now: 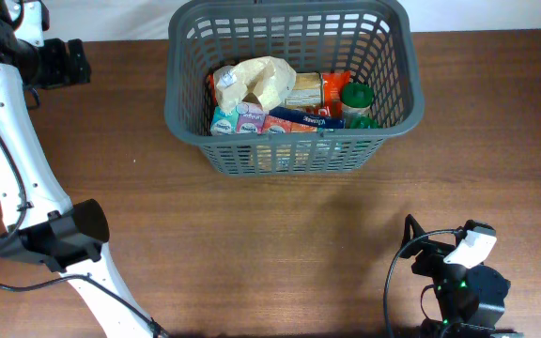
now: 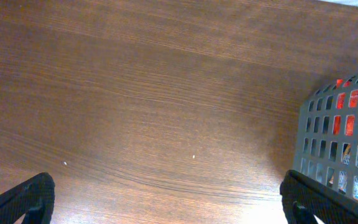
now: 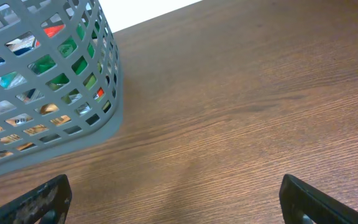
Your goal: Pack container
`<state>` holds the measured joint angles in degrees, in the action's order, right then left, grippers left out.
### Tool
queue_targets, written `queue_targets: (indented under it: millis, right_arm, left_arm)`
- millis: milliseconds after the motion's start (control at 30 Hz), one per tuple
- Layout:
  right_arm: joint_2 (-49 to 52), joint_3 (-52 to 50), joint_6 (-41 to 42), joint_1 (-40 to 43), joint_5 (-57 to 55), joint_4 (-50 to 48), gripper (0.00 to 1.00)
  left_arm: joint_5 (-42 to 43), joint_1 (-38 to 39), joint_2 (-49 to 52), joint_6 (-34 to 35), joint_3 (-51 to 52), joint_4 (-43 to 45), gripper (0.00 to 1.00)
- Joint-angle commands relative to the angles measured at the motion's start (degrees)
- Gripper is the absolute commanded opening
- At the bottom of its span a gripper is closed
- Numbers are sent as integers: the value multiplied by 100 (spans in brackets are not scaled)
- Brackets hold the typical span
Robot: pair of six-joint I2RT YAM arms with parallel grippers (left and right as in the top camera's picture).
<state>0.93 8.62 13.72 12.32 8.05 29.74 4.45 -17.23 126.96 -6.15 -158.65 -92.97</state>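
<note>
The container (image 1: 384,131) is a large dark grey slotted basket at the back middle of the table. It holds groceries: a pale yellow bag (image 1: 263,82), a green-lidded jar (image 1: 356,96), a blue packet (image 1: 306,118) and small boxes. My left gripper (image 1: 75,62) is open and empty at the far left, level with the basket. Its wrist view shows bare wood between the fingers (image 2: 173,202) and the basket's corner (image 2: 309,134) at the right. My right gripper (image 1: 437,252) is open and empty near the front right. Its wrist view (image 3: 179,199) shows the basket's side (image 3: 107,118) at the upper left.
The table (image 1: 280,235) is dark brown wood. Its back edge runs behind the basket, with white beyond it. The left arm's elbow (image 1: 64,235) stands over the front left. The right arm's wrist (image 1: 468,296) sits at the front right.
</note>
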Motion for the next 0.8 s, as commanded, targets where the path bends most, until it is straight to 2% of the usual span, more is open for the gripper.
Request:
queue_targets:
  millis: [0, 233, 400, 500, 767]
  right_arm:
    - [-74, -44, 50, -35, 33, -20, 99]
    - [-74, -44, 50, -35, 33, -20, 99]
    - [-74, -44, 50, -35, 33, -20, 99]
    - [-74, -44, 50, -35, 33, -20, 99]
    - [-74, -44, 50, -35, 33, -20, 99]
  left_arm:
    - [20, -20, -31, 55, 26, 11, 99]
    - [20, -17, -48, 55, 37, 9, 99]
    - [22, 205, -737, 55, 503, 13, 99]
    - [20, 525, -1502, 55, 1423, 24, 99]
    - [-11, 1410, -3921, -13, 4717, 240, 99]
